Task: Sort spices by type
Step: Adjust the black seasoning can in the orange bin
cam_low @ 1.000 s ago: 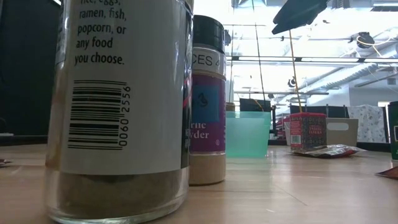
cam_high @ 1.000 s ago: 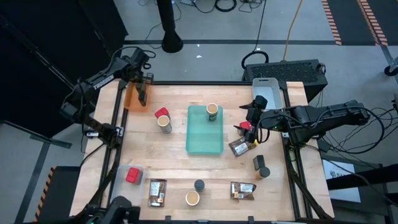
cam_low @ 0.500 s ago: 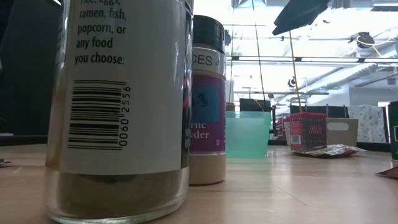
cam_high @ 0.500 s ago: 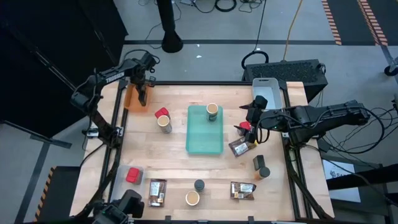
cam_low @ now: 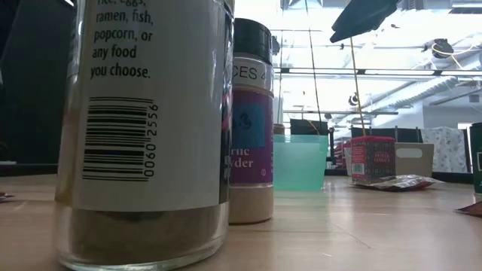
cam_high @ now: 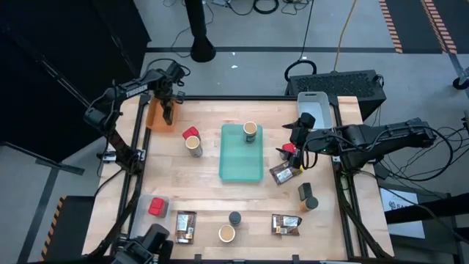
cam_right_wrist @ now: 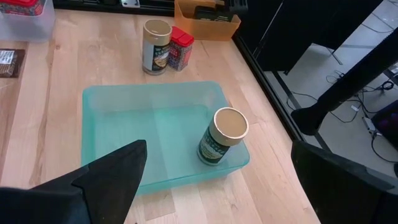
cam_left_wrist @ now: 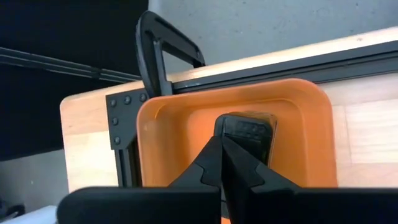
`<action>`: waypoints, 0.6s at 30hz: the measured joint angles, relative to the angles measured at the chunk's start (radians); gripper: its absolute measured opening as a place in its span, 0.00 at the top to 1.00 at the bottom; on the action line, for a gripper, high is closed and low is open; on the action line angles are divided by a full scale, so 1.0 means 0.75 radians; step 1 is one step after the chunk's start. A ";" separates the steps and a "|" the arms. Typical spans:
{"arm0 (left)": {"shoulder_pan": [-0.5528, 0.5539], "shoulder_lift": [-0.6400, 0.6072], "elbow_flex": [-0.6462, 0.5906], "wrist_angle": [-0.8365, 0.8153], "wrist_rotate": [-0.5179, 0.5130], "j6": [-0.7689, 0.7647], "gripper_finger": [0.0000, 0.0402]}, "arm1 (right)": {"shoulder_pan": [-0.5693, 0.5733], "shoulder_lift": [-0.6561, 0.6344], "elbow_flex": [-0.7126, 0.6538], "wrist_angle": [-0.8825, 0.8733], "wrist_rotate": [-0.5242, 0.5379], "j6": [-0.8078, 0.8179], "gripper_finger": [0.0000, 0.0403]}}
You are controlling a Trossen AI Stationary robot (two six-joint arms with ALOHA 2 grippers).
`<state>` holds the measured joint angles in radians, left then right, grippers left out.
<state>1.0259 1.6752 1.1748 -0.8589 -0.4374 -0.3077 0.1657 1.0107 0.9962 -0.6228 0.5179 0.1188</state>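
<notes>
Barcode 0060 2556 marks the near jar (cam_low: 143,128); left claw (cam_left_wrist: 222,163) pressed together, right claw (cam_high: 292,141) spread.

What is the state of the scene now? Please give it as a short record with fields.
left gripper: shut, over the orange bin at the table's far left corner
orange bin contents: one dark jar
right gripper: open, above the red box near the table's right edge
teal tray: mid-table, holding one round jar in a corner
pale bin: far right corner
clear bin: holds a red box
</notes>
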 joint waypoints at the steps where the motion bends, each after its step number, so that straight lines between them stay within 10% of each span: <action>1: -0.004 0.000 0.000 0.000 0.001 0.000 0.99 | 0.000 0.000 0.000 0.000 0.000 0.000 0.05; 18: -0.020 -0.056 0.005 -0.045 -0.018 -0.034 0.99 | 0.000 0.000 0.000 0.000 0.000 0.000 0.05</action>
<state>1.0113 1.6332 1.1782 -0.8927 -0.4512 -0.3334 0.1657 1.0107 0.9962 -0.6227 0.5181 0.1185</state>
